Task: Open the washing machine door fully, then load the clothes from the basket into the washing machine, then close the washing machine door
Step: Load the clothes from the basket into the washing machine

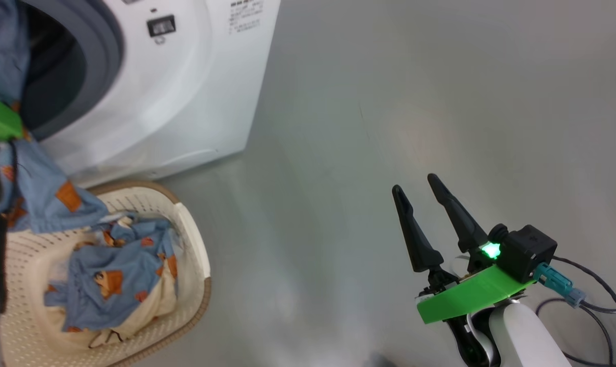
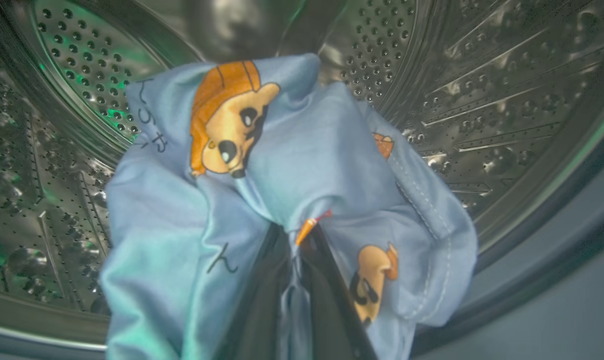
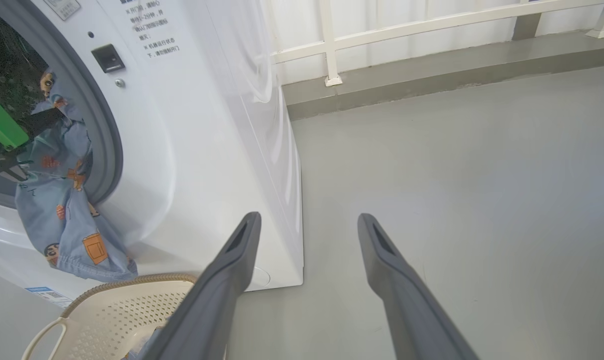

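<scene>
The clothes [image 2: 302, 165] sit in two places. One light blue bear-print piece is pinched in our left gripper [image 2: 296, 235], whose fingers are pressed together on a fold of it just inside the washing machine [image 1: 185, 102], with the steel drum [image 2: 481, 100] all around. The rest lie in the basket [image 1: 195, 244], which stands right in front of the washing machine. The tail of the held piece hangs out over the grey gasket [image 1: 101, 46] and down the washing machine's front toward the basket. Our right gripper [image 1: 414, 183] is spread wide and empty, over the bare floor [image 1: 389, 102] well to the side of the washing machine.

To do this step well, we judge that we should carry the fold deeper, toward the back of the drum, before letting go. That way the dangling tail is drawn in over the gasket and neither slides back out nor catches there.

We count one washing machine, one basket, two grippers, what look like two blue printed pieces, and one cream cloth [image 1: 157, 298] under the piece in the basket
</scene>
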`<state>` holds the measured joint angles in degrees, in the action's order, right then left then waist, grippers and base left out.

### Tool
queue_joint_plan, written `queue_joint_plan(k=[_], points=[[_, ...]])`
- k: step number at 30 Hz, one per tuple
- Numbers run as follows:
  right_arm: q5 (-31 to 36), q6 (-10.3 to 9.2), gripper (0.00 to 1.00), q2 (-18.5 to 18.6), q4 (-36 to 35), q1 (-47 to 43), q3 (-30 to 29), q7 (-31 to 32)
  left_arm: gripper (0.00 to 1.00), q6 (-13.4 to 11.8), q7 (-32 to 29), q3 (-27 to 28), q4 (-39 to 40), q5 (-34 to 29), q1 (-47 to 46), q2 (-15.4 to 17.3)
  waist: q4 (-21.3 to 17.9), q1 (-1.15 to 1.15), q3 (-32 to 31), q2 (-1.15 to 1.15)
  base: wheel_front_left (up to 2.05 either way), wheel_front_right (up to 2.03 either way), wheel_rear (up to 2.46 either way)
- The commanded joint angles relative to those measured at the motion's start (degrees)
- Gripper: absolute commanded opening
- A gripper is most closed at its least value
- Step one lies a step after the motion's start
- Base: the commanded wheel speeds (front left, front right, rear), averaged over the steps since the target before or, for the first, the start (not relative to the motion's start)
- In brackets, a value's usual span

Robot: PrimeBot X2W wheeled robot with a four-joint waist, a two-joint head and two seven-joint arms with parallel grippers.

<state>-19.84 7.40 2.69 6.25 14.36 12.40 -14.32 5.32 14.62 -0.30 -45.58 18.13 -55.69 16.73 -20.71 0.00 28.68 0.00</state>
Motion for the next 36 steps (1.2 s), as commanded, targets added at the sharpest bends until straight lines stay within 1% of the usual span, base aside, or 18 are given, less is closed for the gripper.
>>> queue_joint_plan(k=[1, 8, 17, 19, 25, 31, 36], points=[[-0.13, 0.09, 1.0, 0.2, -1.64, 0.55, 1.52, -0.68, 0.0, 0.26, 0.35, 0.86, 0.65, -0.86, -2.25, 3.17, -1.77, 0.0, 3.88, 0.0, 0.0, 0.0, 0.0], [-0.16, 0.09, 1.0, 0.19, -1.93, 1.49, 1.89, -0.68, 0.0, 0.09, 0.37, 0.44, -1.08, -2.75, -8.11, 4.86, -1.91, 0.0, 7.33, 0.0, 0.0, 0.0, 0.0], [-0.41, 0.09, 1.0, 0.19, -1.72, 1.65, 2.94, -0.68, 0.0, -0.52, 0.37, -0.62, -3.88, -4.77, -14.96, 5.8, -1.54, 0.0, 8.48, 0.0, 0.0, 0.0, 0.0], [-0.43, 0.09, 1.0, 0.19, -1.85, 1.73, 3.31, -0.68, 0.0, -0.73, 0.37, -0.58, -4.64, -5.14, -16.37, 6.71, -1.88, 0.0, 8.83, 0.0, 0.0, 0.0, 0.0], [0.04, 0.09, 1.0, 0.19, -2.0, 1.53, 3.2, -0.68, 0.0, -1.32, 0.38, -0.25, -4.71, -5.83, -19.27, 8.37, -2.67, 0.0, 9.85, 0.0, 0.0, 0.0, 0.0], [0.16, 0.09, 1.0, 0.19, -2.16, 1.15, 2.83, -0.68, 0.0, -1.75, 0.38, 0.13, -1.69, -6.98, -20.74, 9.2, -3.04, 0.0, 11.12, 0.0, 0.0, 0.0, 0.0], [0.12, 0.09, 1.0, 0.19, -2.04, 0.7, 2.85, -0.68, 0.0, -2.21, 0.38, -0.45, -4.52, -7.98, -19.96, 8.94, -2.85, 0.0, 10.89, 0.0, 0.0, 0.0, 0.0]])
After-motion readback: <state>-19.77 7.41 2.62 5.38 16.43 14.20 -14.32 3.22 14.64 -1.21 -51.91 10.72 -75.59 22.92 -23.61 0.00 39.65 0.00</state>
